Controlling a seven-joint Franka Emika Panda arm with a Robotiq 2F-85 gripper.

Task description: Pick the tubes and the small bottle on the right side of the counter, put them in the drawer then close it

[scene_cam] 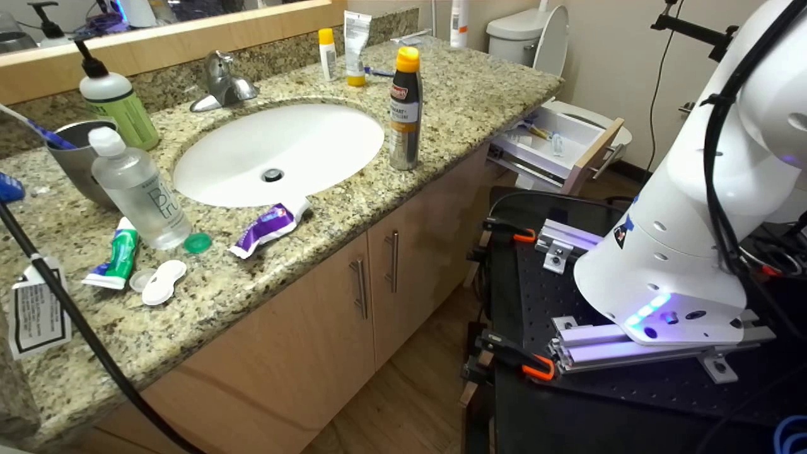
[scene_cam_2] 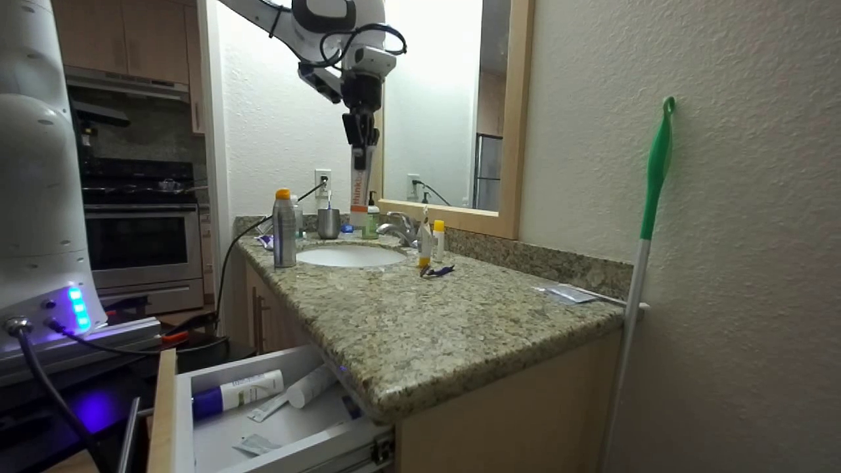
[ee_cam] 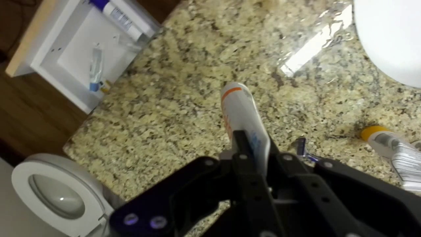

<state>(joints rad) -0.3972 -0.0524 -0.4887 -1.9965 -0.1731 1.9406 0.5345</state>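
My gripper [scene_cam_2: 360, 161] is shut on a white tube with orange lettering and an orange band [scene_cam_2: 359, 197]. It holds the tube upright above the counter; the tube's lower part shows in an exterior view [scene_cam: 459, 25]. In the wrist view the tube [ee_cam: 241, 108] sits between the fingers [ee_cam: 256, 136]. A whitish tube with a yellow cap [scene_cam: 357, 44] stands on the counter beyond the sink, also in the wrist view [ee_cam: 388, 144]. The small yellow-capped bottle [scene_cam: 327, 57] stands beside it [scene_cam_2: 439, 242]. The drawer [scene_cam: 596, 154] is pulled open, with several items inside [scene_cam_2: 164, 414].
A tall grey can with an orange-yellow cap [scene_cam: 405, 113] stands at the counter's front edge. A purple razor [scene_cam_2: 439, 270] lies near the tubes. A flat packet [scene_cam_2: 570, 293] lies by the wall. The sink [scene_cam: 277, 157] and faucet [scene_cam: 224, 82] are beyond. The toilet [ee_cam: 59, 194] is beside the counter.
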